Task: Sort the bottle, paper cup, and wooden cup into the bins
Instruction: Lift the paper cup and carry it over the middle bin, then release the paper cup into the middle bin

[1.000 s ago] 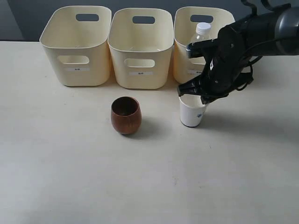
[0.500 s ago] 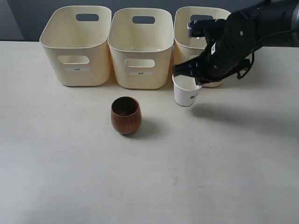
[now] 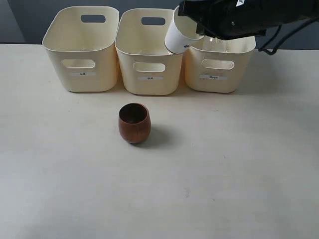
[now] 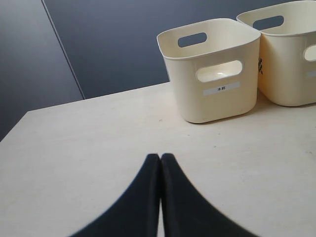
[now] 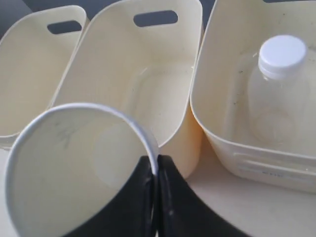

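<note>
I have the paper cup in the air over the right rim of the middle bin, long axis tilted, base down toward that bin. My right gripper pinches its rim, jaws nearly closed, arm stretched roughly level.

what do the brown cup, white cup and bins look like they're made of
Brown cup: probably wood, reddish-brown with a soft satin sheen. White cup: looks like paper, matte, thin wall with a rolled rim. Bins: cream plastic, smooth, moulded rounded corners and cut-out handles.
</note>
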Controlling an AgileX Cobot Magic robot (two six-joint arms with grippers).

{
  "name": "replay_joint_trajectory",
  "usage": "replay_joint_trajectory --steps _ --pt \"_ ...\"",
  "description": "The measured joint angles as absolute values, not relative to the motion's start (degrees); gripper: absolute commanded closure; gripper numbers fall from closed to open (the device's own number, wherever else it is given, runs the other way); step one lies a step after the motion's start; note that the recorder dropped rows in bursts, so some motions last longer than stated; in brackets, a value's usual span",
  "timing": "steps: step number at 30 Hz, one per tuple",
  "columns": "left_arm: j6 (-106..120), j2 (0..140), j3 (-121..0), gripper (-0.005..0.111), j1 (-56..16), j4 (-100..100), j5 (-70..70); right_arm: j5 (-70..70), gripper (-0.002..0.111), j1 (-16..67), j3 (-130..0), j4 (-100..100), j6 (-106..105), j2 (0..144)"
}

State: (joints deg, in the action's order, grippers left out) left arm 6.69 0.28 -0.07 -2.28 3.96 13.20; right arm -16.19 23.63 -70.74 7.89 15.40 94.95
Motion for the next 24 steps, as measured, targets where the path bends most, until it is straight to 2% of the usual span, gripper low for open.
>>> replay_joint_trajectory --steps 9,24 --pt "6.69 0.28 -0.07 0.107 -2.28 3.96 13.2 -14.18 0.108 23.63 -75.54 8.65 15.4 95.79" --pt "6.69 0.28 -0.07 0.107 -2.28 3.96 13.2 -15.03 0.108 23.63 -86.97 11.9 15.4 107.96"
